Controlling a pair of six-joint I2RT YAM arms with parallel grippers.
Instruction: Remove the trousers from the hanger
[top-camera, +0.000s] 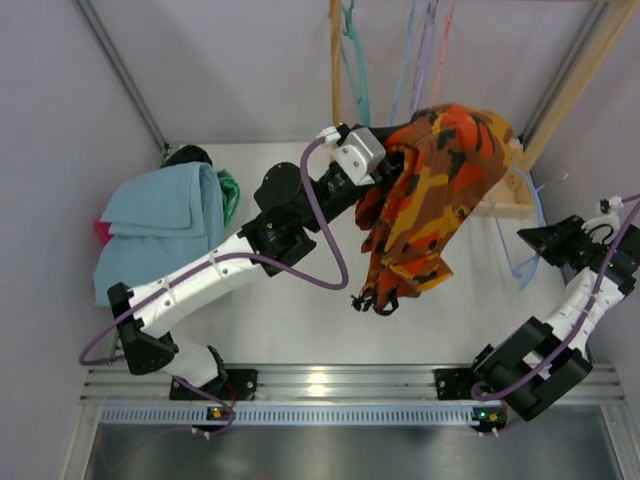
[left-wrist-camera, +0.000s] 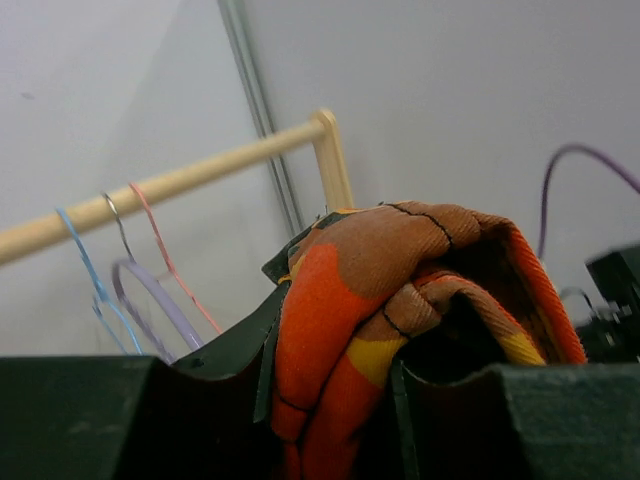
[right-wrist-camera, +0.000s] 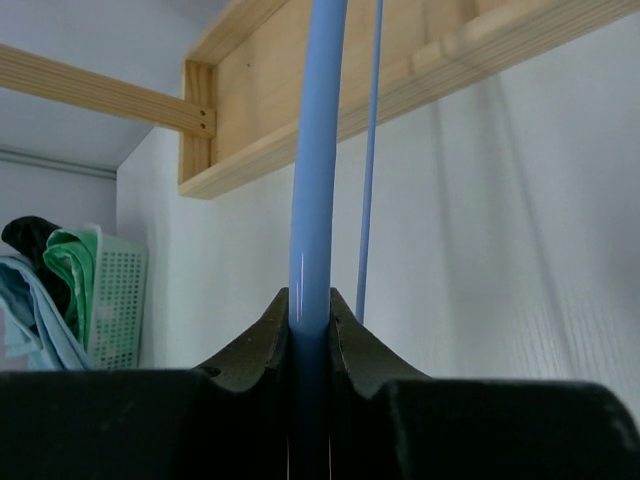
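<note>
The trousers (top-camera: 432, 190), camouflage in orange, brown and yellow, hang in a bunch above the table's far middle. My left gripper (top-camera: 392, 170) is shut on their upper left fold. In the left wrist view the cloth (left-wrist-camera: 400, 270) fills the gap between the fingers of that gripper (left-wrist-camera: 335, 400). A thin blue hanger (top-camera: 538, 215) stands just right of the trousers. Whether it still touches them I cannot tell. My right gripper (top-camera: 524, 240) is shut on the hanger, and its blue bar (right-wrist-camera: 315, 200) runs up between the jaws of the right gripper (right-wrist-camera: 310, 320).
A wooden rail (left-wrist-camera: 200, 175) carries blue, purple and pink hangers (top-camera: 355, 60) at the back. A light-blue cloth pile (top-camera: 160, 225) with green cloth (top-camera: 228, 195) lies at the left. A white basket (right-wrist-camera: 115, 300) shows in the right wrist view. The rack's wooden base (top-camera: 505, 195) sits behind the trousers.
</note>
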